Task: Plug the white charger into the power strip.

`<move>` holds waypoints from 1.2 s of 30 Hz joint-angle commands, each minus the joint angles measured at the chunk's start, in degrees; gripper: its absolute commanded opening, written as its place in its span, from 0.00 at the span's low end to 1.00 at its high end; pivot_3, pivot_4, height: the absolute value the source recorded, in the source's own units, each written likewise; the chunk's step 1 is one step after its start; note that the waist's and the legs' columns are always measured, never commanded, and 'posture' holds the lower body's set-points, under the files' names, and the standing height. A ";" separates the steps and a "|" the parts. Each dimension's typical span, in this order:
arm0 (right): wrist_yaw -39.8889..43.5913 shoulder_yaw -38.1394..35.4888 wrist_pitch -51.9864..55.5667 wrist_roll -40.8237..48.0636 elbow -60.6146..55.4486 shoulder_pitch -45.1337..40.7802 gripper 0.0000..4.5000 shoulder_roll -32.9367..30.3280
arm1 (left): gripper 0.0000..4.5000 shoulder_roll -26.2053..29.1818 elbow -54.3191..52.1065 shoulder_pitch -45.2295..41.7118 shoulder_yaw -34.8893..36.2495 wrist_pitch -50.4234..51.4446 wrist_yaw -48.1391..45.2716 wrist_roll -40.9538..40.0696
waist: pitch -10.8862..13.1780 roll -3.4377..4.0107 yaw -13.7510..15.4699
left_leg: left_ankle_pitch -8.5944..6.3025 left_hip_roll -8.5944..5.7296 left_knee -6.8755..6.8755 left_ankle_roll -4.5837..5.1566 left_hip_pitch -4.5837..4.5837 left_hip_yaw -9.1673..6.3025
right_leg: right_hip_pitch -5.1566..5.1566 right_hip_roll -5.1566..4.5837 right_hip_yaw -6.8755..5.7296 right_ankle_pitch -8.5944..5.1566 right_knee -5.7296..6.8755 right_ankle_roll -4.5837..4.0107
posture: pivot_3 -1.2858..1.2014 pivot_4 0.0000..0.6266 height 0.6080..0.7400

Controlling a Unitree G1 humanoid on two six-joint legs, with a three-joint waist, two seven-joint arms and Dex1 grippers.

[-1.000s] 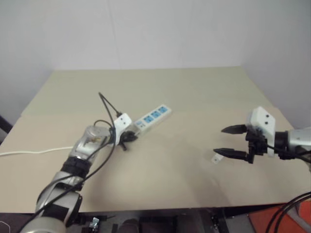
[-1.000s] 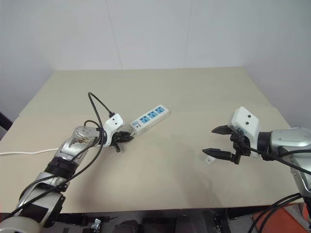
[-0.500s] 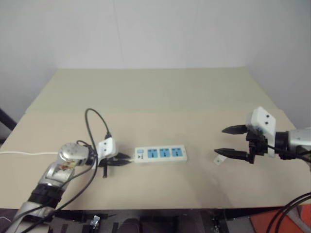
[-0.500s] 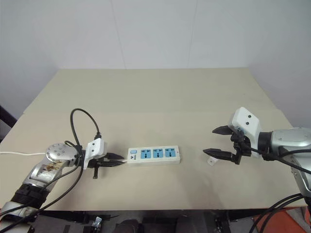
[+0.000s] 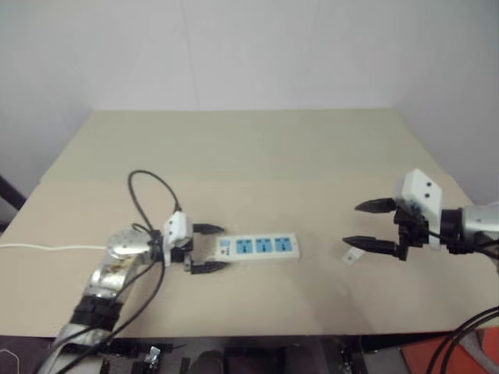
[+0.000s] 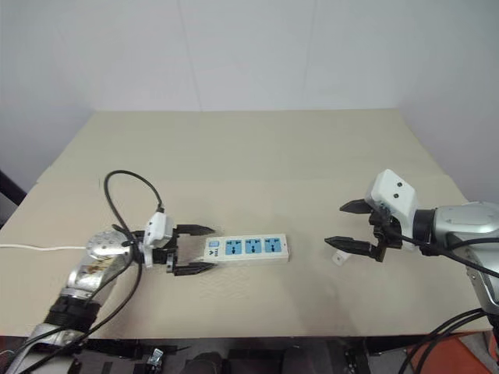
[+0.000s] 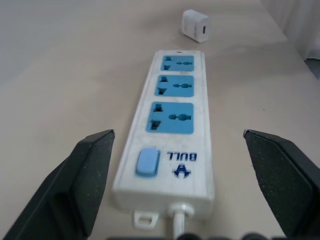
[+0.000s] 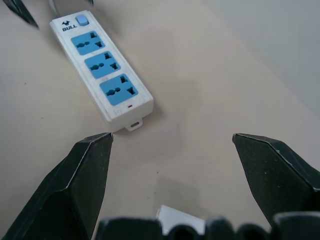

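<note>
The power strip (image 5: 259, 246) lies flat across the table, its three blue sockets facing up and its switch end toward my left arm. My left gripper (image 5: 224, 247) is open, one finger on each side of that switch end without touching it (image 7: 172, 120). The white charger (image 5: 352, 255) lies on the table to the right of the strip, just under my right gripper (image 5: 351, 224), which hangs open above it with nothing in it. In the right wrist view the charger (image 8: 180, 217) sits near the base of the fingers and the strip (image 8: 102, 70) lies farther off.
The strip's thin white cord (image 5: 47, 248) runs off the table's left edge. The tan table (image 5: 257, 148) stretches far behind the strip to a white wall. Its front edge (image 5: 257, 335) is close below both grippers.
My left gripper had hold of the strip's switch end, pulled it nearer and swung it crosswise, then opened and let it go. The right arm and the charger have not moved.
</note>
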 commanded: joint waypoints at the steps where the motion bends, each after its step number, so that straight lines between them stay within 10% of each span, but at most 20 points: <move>1: -0.24 -1.11 0.53 1.47 -1.47 -1.18 1.00 -0.65 | 0.99 -1.73 5.77 -3.04 -0.29 -2.86 -0.23 1.58 | 0.00 0.00 -0.24 | 0.00 0.00 0.00 0.00 0.00 0.00 | -0.01 0.01 0.00 0.00 -0.01 0.00 | 0.52 0.24 1.00; 32: 0.03 1.15 2.27 4.46 -2.19 -5.05 1.00 -1.21 | 0.99 -6.40 9.80 2.58 -1.02 -5.24 -1.32 4.04 | -0.03 0.05 -0.65 | -0.01 0.01 0.00 0.02 0.10 0.01 | 0.08 -0.01 0.05 -0.01 -0.01 0.01 | 0.52 0.24 1.00; 36: 0.26 1.70 2.38 4.90 -1.69 -6.73 1.00 -0.94 | 0.73 -5.76 10.95 2.10 -2.59 -6.10 -2.26 5.37 | -0.08 0.11 -0.61 | -0.01 0.00 0.00 0.02 0.13 0.01 | 0.10 -0.01 0.05 -0.01 -0.01 0.01 | 0.52 0.24 1.00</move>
